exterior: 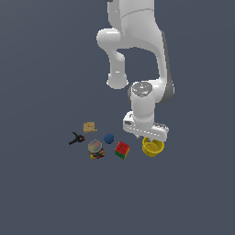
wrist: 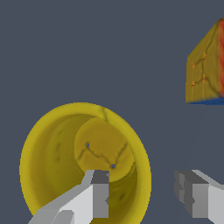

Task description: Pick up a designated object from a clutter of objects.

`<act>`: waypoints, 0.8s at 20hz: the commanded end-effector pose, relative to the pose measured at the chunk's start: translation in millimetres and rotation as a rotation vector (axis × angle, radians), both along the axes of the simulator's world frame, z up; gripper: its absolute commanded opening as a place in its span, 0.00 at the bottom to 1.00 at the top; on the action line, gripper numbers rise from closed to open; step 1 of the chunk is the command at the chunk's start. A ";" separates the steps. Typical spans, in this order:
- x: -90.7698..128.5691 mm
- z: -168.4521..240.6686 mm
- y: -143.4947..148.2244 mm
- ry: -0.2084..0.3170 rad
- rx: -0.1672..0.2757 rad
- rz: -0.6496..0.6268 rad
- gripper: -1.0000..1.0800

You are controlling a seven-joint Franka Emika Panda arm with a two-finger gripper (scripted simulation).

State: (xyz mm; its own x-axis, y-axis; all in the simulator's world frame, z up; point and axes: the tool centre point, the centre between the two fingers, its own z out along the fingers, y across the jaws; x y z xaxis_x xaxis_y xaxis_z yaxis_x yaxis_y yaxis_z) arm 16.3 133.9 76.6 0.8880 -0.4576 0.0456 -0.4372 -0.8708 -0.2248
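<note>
The plain yellow cup (exterior: 153, 148) stands upright on the grey floor at the exterior view's right end of the clutter. My gripper (exterior: 152, 139) is right above it, low at its rim. In the wrist view I look down into the cup (wrist: 57, 153). My gripper (wrist: 142, 192) is open and straddles the cup's wall. One finger (wrist: 99, 197) is inside the cup. The other finger (wrist: 194, 197) is outside it. Neither finger touches the wall.
The red-green cube (exterior: 121, 150) sits close to the cup on the exterior view's left and shows in the wrist view (wrist: 205, 65). Further left are the blue ball (exterior: 109, 138), the domed toy (exterior: 96, 148), the tan block (exterior: 90, 127) and the black-and-red clamp (exterior: 76, 138).
</note>
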 end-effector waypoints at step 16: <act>0.9 -8.8 1.9 -0.001 0.000 -0.001 0.00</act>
